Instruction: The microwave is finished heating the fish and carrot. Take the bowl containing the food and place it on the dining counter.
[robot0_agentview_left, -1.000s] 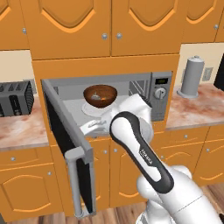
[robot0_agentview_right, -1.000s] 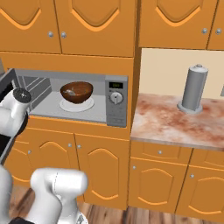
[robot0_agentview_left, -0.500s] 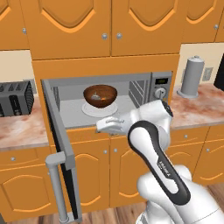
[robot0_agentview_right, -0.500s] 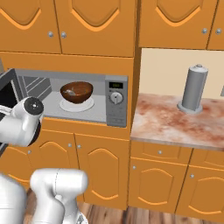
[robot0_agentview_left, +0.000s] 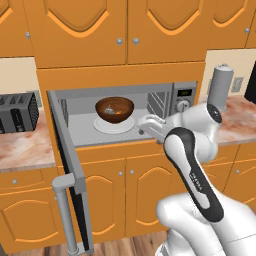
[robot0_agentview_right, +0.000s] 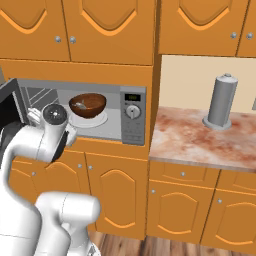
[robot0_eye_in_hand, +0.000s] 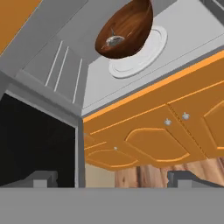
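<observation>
The grey microwave (robot0_agentview_left: 182, 102) stands with its door (robot0_agentview_left: 70, 170) swung wide open to the left. Inside, the dark reddish-brown bowl (robot0_agentview_left: 114, 108) (robot0_agentview_right: 87, 104) (robot0_eye_in_hand: 124, 30) sits on a white round plate (robot0_agentview_left: 114, 125). The pale grey fish (robot0_eye_in_hand: 114, 40) lies in the bowl, next to an orange bit of carrot (robot0_agentview_left: 118, 112). My gripper (robot0_agentview_left: 145, 125) (robot0_eye_in_hand: 113, 179) hangs open just in front of the cavity, right of the bowl and apart from it, with nothing between its fingers. The dining counter is out of view.
A black slotted toaster (robot0_agentview_left: 17, 112) stands on the marbled counter to the left. A tall grey cylinder (robot0_agentview_left: 220, 85) (robot0_agentview_right: 222, 100) stands on the counter (robot0_agentview_right: 190, 135) to the right. Orange cabinets run above and below; the open door juts into the space at the left.
The microwave door has swung from partly open to wide open. My gripper has left the door's edge and moved right, to the front of the cavity.
</observation>
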